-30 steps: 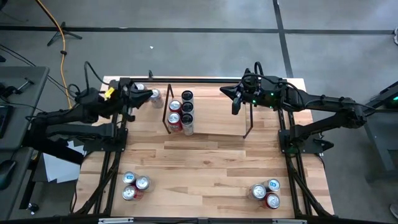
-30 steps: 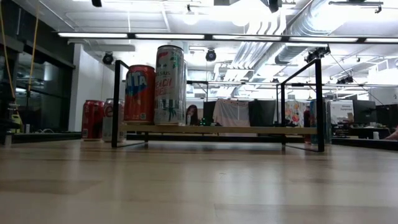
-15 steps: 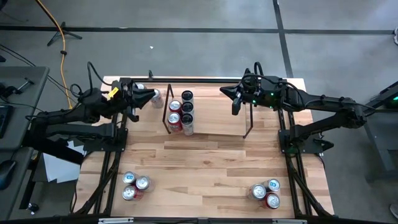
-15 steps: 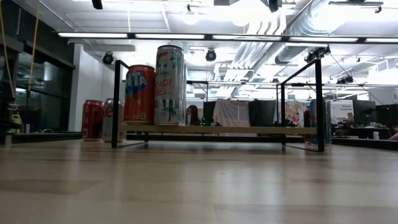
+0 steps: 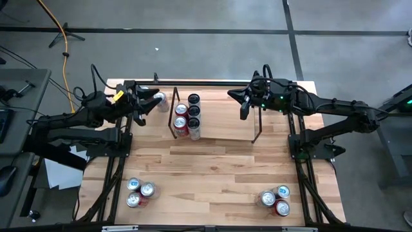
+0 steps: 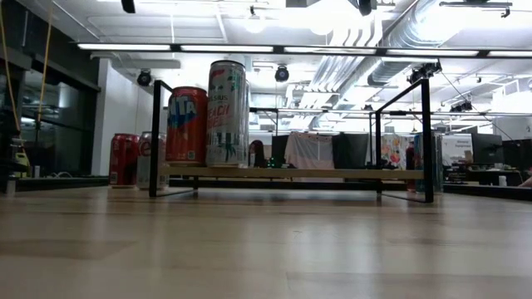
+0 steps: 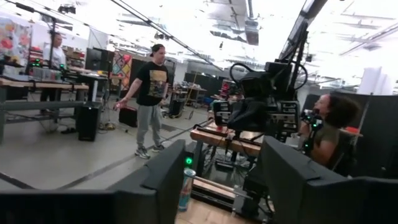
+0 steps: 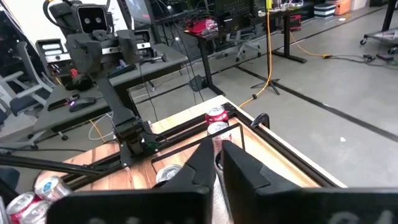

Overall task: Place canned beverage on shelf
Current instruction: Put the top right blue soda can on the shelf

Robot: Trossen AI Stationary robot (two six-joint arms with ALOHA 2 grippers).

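Black shelf (image 5: 212, 116): 5 cans (image 5: 187, 116) | left hand (image 5: 150, 101) released | right hand (image 5: 243, 103) clenched, empty

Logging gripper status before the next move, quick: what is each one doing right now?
Left gripper: open, fingers apart, holding nothing, beside the cans at the table's far left.
Right gripper: shut, holding nothing, over the shelf.

In the low view, the shelf (image 6: 291, 173) is hiding the lower parts of whatever stands behind it, and the two cans (image 6: 137, 159) left of the shelf are overlapping, so their labels are staying unreadable. In the high view, the shelf's top is plainly showing. The right wrist view's fingers (image 8: 200, 163) are covering a can near the shelf.
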